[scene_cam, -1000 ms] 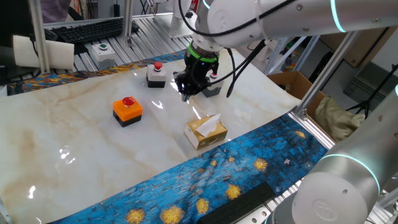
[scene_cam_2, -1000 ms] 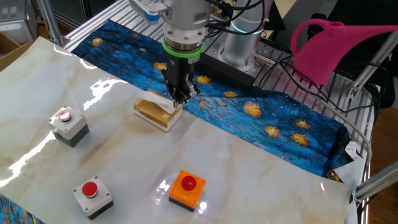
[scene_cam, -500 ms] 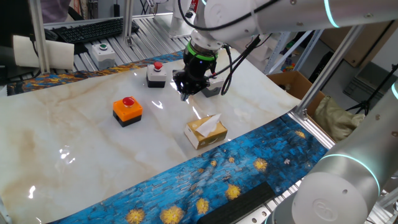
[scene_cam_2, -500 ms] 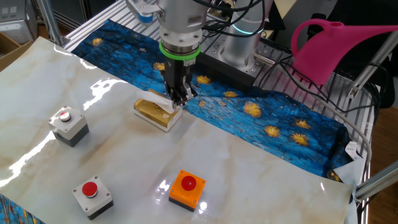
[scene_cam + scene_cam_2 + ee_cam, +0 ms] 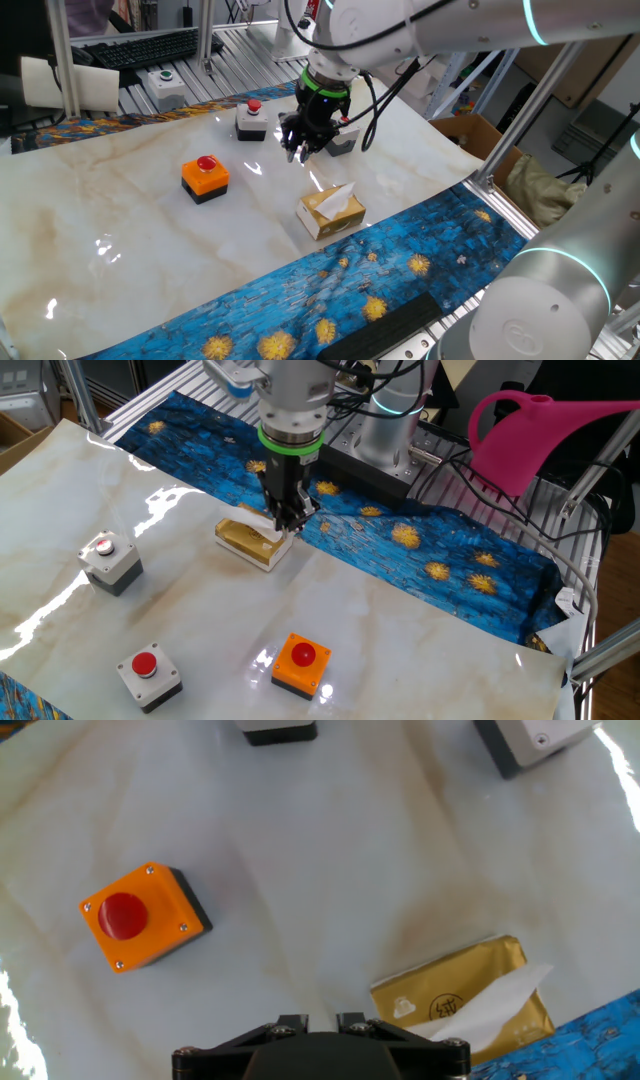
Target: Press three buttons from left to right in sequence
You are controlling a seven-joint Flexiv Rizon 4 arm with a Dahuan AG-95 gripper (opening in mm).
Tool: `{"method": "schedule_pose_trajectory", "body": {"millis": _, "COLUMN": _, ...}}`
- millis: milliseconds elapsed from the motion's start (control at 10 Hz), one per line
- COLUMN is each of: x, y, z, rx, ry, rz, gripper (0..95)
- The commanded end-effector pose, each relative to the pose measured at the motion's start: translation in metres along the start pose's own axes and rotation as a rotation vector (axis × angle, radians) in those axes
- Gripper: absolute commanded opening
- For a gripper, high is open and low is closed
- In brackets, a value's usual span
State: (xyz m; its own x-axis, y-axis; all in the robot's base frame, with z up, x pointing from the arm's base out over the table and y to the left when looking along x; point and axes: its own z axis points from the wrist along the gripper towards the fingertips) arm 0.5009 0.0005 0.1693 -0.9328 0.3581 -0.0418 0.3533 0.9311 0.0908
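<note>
Gripper (image 5: 302, 150) is hanging above the marble worktop (image 5: 120, 210), up toward the far edge in one fixed view, tips pointing down. Fingertips are too small/dark in both fixed views, so can't tell if they're parted or together. Nothing's being held, as far as I can see.

Orange button (image 5: 205, 176) on its black base is sitting mid-worktop, well apart from the gripper, to its left in the hand view. One grey button (image 5: 250, 120) is sitting near the far edge; the second grey button (image 5: 111, 561) is just behind the gripper in that same fixed view, partly hidden by it.

My read: first press isn't made yet, the arm's hovering w/ no contact on any switch. Next move prob. calls for carrying the tips across to line up over the orange box's red cap, then coming straight down, keeping clear of the yellow tissue box (image 5: 331, 212) lying just beside, toward the blue-cloth edge.

Writing: there's a round emblem w/ a character on the tissue box top in the hand view, too small to read. No other labels legible.
</note>
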Motion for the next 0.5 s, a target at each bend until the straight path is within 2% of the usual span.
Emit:
{"method": "schedule_pose_trajectory", "body": {"millis": 100, "x": 0.0007, "y": -0.0007, "z": -0.0008, "rx": -0.014, "ry": 0.005, "rz": -0.032, "gripper": 19.0}}
{"method": "schedule_pose_trajectory", "body": {"millis": 300, "x": 0.0007, "y": -0.0007, "z": -0.0008, "rx": -0.005, "ry": 0.000, "rz": -0.047, "gripper": 19.0}}
{"method": "schedule_pose_trajectory", "body": {"millis": 400, "x": 0.0007, "y": -0.0007, "z": -0.0008, "rx": -0.005, "ry": 0.000, "rz": -0.046, "gripper": 38.0}}
{"method": "schedule_pose_trajectory", "body": {"millis": 500, "x": 0.0007, "y": -0.0007, "z": -0.0008, "rx": -0.007, "ry": 0.002, "rz": -0.045, "gripper": 38.0}}
